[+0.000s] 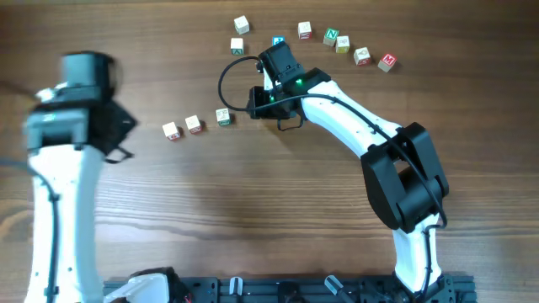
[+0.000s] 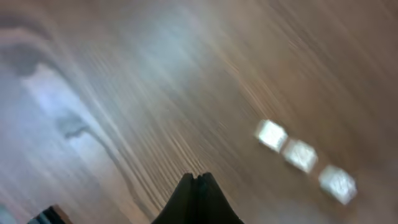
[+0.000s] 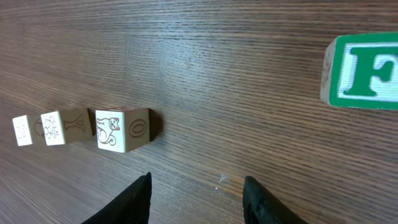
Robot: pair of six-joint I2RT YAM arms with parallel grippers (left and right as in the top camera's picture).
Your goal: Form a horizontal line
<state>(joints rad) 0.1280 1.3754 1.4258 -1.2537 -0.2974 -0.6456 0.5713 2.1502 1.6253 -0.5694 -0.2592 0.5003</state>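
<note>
My left claw [image 2: 196,182] pressed together, empty, over blurred table [image 2: 143,93]; my right claw [image 3: 198,182] spread, nothing between; three-cube row [image 3: 65,127] just ahead-left; green F cube [image 3: 364,71] upper right, well apart.

A loose arc of single letter cubes is seen across the far side of the wooden table [image 1: 253,210]: a pale cube [image 1: 242,23] at its left end, a blue-lettered cube [image 1: 278,40], a green cube [image 1: 331,36], and a red-marked cube [image 1: 387,61] at the right end. In the right wrist view, an F cube [image 3: 364,71], green-faced, is caught upright on the wood at the right edge.
</note>
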